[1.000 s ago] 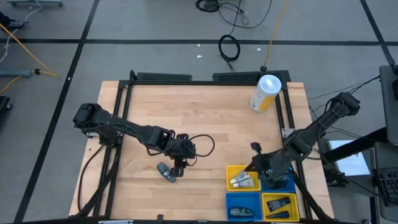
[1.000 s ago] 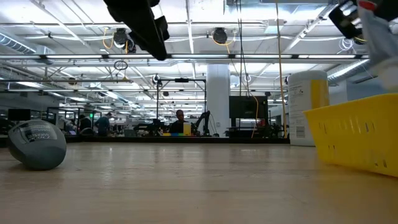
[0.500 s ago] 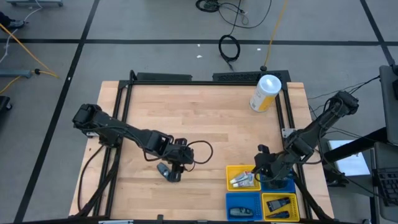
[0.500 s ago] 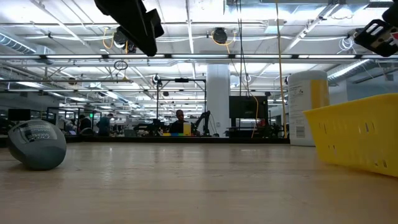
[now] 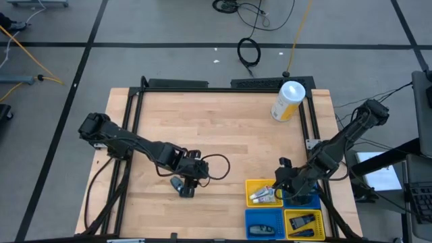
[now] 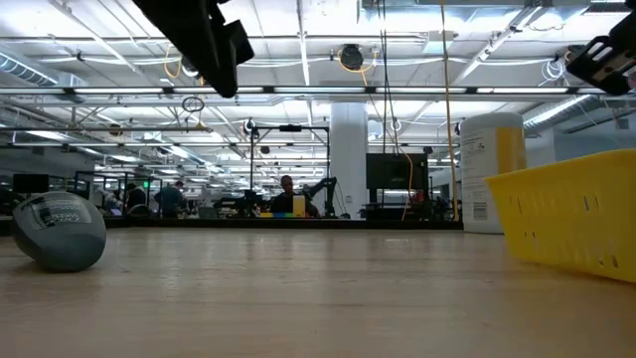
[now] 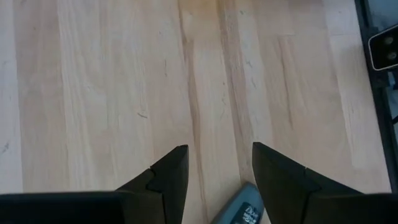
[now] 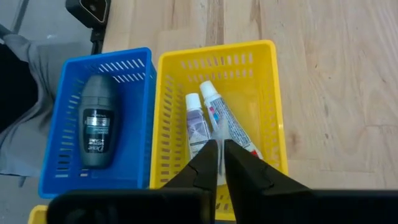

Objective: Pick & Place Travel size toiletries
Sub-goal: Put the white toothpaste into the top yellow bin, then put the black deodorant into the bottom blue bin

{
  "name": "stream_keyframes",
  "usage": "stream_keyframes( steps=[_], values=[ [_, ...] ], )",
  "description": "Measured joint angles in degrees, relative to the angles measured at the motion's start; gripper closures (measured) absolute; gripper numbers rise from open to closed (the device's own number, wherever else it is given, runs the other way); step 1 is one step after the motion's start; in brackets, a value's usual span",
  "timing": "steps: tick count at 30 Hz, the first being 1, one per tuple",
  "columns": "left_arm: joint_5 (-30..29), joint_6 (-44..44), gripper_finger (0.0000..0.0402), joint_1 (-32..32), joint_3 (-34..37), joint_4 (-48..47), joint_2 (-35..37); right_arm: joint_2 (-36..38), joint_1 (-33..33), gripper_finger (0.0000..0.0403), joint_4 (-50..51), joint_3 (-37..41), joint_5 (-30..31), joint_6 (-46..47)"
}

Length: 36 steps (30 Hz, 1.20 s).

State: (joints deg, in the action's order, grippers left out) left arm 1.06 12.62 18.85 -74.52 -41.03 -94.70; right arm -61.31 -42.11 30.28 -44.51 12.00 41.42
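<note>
Reaching for the last loose toiletry

Your left end effector (image 5: 190, 187), fingers partly open, hangs over the dark grey deodorant (image 5: 179, 187) lying near the table's (image 5: 223, 128) front edge, its long axis diagonal. Next, I judge, you lower and straddle its width. Your right end effector (image 8: 217, 163), nearly closed on a thin, whitish item, hovers over the yellow basket (image 8: 271, 99) holding two tubes (image 8: 217, 119).

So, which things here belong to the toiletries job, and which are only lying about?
Job: grey deodorant on the table; two white tubes in the yellow basket; deodorant in the blue basket.
Lying about: white-and-yellow canister; coiled cable on the floor.
</note>
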Motion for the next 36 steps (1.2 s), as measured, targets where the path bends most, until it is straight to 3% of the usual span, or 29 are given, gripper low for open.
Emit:
stream_keyframes(
  steps=[15,23,31,36],
  values=[
    [-1.16,3.12,0.0227,2.07,0.0,-3.98,0.0,-0.69,0.15,0.028,-2.64,-0.02,1.5,-0.67],
    [-4.0,2.54,0.0227,4.73,1.86,-10.6,0.0,-0.67,0.15,0.0277,-7.63,-0.04,3.4,-6.55],
    [-4.23,-6.17,0.0227,7.85,8.71,-12.29,0.0,-0.67,1.07,0.0275,-9.96,-0.04,6.16,-9.57],
    [-5.95,-4.31,0.0227,8.74,10.24,-12.22,0.0,-0.67,1.76,0.0277,-9.96,-0.04,6.16,-9.57]
  ],
)
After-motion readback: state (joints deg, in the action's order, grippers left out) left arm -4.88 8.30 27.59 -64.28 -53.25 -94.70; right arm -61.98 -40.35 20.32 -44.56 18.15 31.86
